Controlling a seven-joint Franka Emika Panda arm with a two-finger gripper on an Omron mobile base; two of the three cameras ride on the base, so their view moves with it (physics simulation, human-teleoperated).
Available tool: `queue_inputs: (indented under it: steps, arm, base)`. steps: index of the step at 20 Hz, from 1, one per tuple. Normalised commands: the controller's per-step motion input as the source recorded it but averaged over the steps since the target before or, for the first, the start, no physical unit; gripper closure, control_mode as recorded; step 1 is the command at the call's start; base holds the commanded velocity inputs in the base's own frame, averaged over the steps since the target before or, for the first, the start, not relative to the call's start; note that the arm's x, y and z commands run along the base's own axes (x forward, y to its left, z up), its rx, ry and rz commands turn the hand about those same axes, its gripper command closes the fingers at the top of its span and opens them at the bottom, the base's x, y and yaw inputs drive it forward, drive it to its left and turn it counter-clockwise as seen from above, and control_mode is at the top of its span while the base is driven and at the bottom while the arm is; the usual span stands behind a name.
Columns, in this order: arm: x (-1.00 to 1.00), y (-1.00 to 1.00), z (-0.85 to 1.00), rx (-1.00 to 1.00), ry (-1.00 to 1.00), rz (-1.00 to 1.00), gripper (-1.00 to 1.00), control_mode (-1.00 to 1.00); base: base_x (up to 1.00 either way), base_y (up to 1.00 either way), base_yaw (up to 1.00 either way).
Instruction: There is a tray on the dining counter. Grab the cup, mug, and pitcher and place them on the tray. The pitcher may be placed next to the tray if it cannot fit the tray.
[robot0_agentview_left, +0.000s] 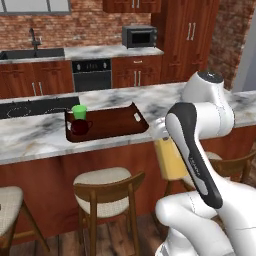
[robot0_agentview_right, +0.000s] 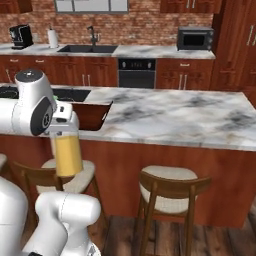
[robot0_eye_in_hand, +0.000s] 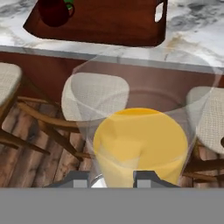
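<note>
The tall clear pitcher (robot0_agentview_left: 170, 161) with yellow-orange inside hangs in the air in front of the dining counter (robot0_agentview_left: 30, 135), its top just below the counter's edge and its base above a stool. My gripper (robot0_agentview_right: 64, 123) is shut on its rim; in the hand view the pitcher (robot0_eye_in_hand: 140, 140) stands right over the fingertips. The dark wooden tray (robot0_agentview_left: 115, 122) lies on the counter to the left of and beyond the pitcher. At its left end stand the green cup (robot0_agentview_left: 79, 111) and, in front of it, the maroon mug (robot0_agentview_left: 80, 127). The mug (robot0_eye_in_hand: 53, 11) shows in the tray (robot0_eye_in_hand: 109, 24).
Wooden stools (robot0_agentview_left: 107, 187) line the counter's near side, one (robot0_agentview_right: 67, 180) right under the pitcher. A black cooktop (robot0_agentview_left: 30, 107) is set in the counter left of the tray. Bare marble (robot0_agentview_right: 175, 117) stretches right of the tray. Behind are the sink (robot0_agentview_right: 87, 48), oven and microwave (robot0_agentview_right: 195, 38).
</note>
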Motion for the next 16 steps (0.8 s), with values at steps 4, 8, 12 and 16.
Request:
queue_inputs:
  steps: [4,8,12,16]
  arm:
    - [0.0,0.0,0.0,0.0,0.0,0.0,1.0,1.0]
    - [0.63,0.0,0.01,0.07,0.0,0.2,1.0,-1.0]
    - [0.47,0.0,0.27,0.11,-0.07,0.2,1.0,-1.0]
    - [0.44,0.0,0.24,0.09,-0.05,0.16,1.0,-1.0]
  base:
    - [0.59,0.0,0.19]
    - [0.0,0.0,0.0]
    - [0.0,0.0,0.0]
    - [0.0,0.0,0.0]
